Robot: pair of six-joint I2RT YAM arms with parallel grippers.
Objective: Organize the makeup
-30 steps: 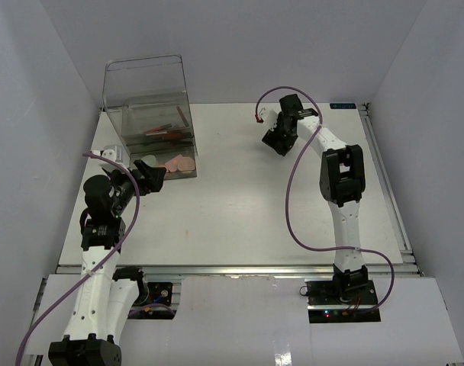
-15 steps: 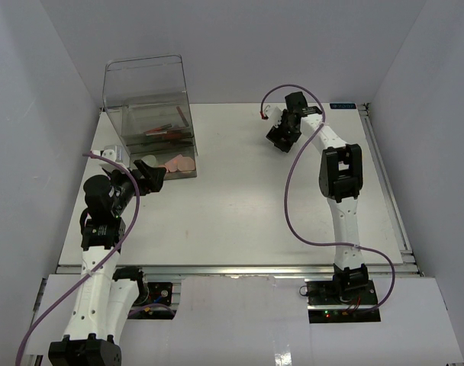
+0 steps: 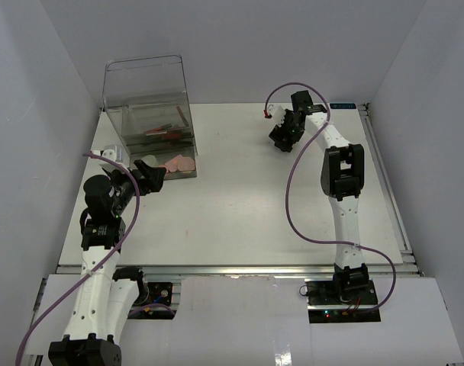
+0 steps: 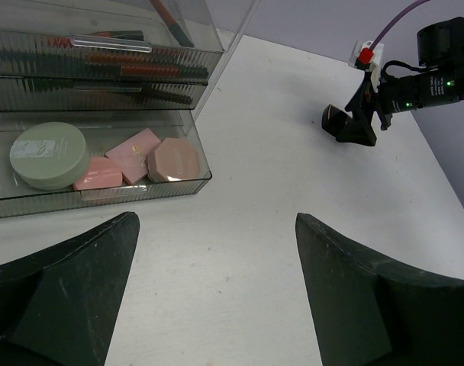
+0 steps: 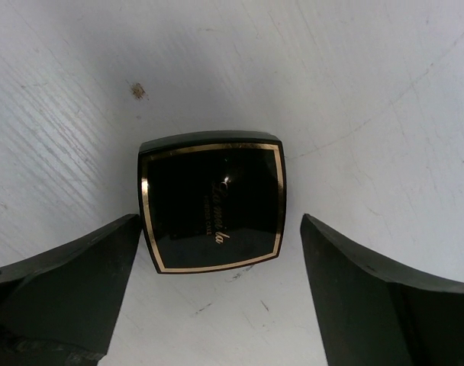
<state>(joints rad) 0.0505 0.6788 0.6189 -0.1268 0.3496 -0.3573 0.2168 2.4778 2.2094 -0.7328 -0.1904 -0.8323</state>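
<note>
R hand (image 3: 281, 139) over compact (image 5: 211, 201) on bench (image 5: 385, 69).
I see it wide open, empty; compact sits square between its fingers (image 5: 68, 293). L hand (image 4: 217, 221) open too, far off.

A glossy black square compact (image 5: 211, 202) at the centre of the right wrist view has a thin gold line around its lid and small gold lettering, and it lies on a white table (image 5: 354, 91) with faint grey streaks and one brown speck. At the upper left of the left wrist view, a smoky clear, ribbed drawer box (image 4: 102, 91) shows a pale green round jar (image 4: 48, 155), pink compacts (image 4: 133, 149) and red-and-black sticks (image 4: 140, 70). From above, the white-and-black right arm (image 3: 343, 206) trails a purple cable (image 3: 289, 194).
</note>
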